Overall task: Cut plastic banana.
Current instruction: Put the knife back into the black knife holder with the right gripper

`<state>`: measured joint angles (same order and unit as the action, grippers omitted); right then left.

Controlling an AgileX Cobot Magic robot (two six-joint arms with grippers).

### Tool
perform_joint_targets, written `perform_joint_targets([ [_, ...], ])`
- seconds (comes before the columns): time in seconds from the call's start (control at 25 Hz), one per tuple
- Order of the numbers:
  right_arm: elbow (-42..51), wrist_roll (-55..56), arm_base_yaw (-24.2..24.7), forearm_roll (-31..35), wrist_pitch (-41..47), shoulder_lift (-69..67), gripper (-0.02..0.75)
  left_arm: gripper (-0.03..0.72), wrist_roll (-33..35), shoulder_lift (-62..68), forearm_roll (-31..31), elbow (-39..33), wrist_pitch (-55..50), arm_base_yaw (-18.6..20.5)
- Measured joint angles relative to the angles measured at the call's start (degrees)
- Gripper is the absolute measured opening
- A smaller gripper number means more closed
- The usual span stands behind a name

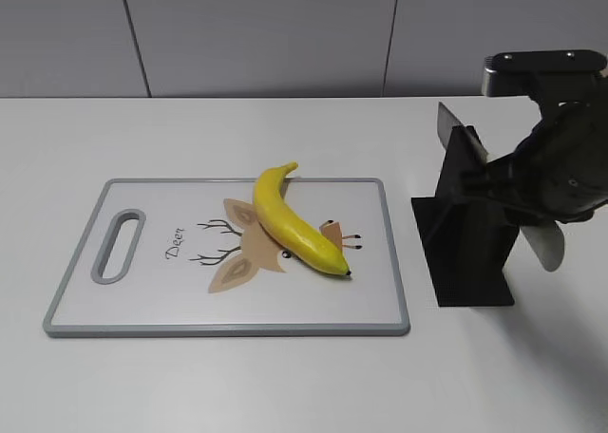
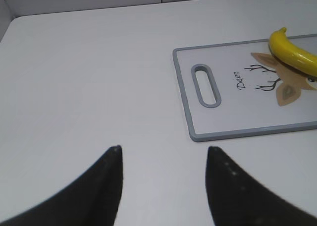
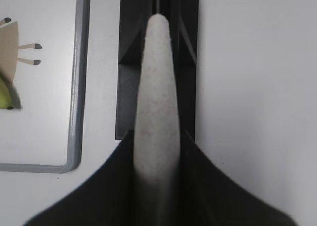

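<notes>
The white table (image 1: 237, 385) is carrying a grey-rimmed cutting board (image 1: 389, 253) with a deer drawing and a slot handle on its left side. The plastic banana (image 1: 294, 226) is lying across the middle of this board, over the drawing, with its stem end pointing to the far edge and its black tip to the near right. Just beside the board's right edge a black knife stand (image 1: 465, 253) is standing. The right gripper (image 3: 157, 151) is hanging over this stand, its fingers closing on a pale grey knife handle (image 3: 157, 87). The left gripper (image 2: 163, 159) is hovering over bare table left of the board, fingers spread apart, holding nothing.
</notes>
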<state>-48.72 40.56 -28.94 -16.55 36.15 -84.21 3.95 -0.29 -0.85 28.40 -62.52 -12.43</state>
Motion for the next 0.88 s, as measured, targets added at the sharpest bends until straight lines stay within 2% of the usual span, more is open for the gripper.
perform_joint_targets([
  [0.4,-0.38,0.00,0.00,-0.16,0.56,-0.20,0.197,0.521,0.00,0.00,0.00,0.00,0.00,0.00],
  [0.52,-0.88,-0.07,0.00,-0.39,1.25,-0.20,0.361,0.520,0.00,0.00,0.00,0.00,0.00,0.00],
  [0.6,-1.77,-0.20,0.00,-0.45,1.52,0.34,0.503,0.520,0.00,0.00,0.00,0.00,0.00,0.00],
  [0.68,-3.14,-1.05,0.00,-0.45,1.60,1.94,0.585,0.520,0.00,0.00,0.00,0.00,0.00,0.00],
  [0.76,-4.54,-2.02,0.00,-0.45,2.03,3.81,0.617,0.520,0.00,0.00,0.00,0.00,0.00,0.00],
  [0.88,-6.68,-7.67,0.00,0.49,4.34,6.90,0.619,0.519,0.00,0.00,0.00,0.00,0.00,0.00],
])
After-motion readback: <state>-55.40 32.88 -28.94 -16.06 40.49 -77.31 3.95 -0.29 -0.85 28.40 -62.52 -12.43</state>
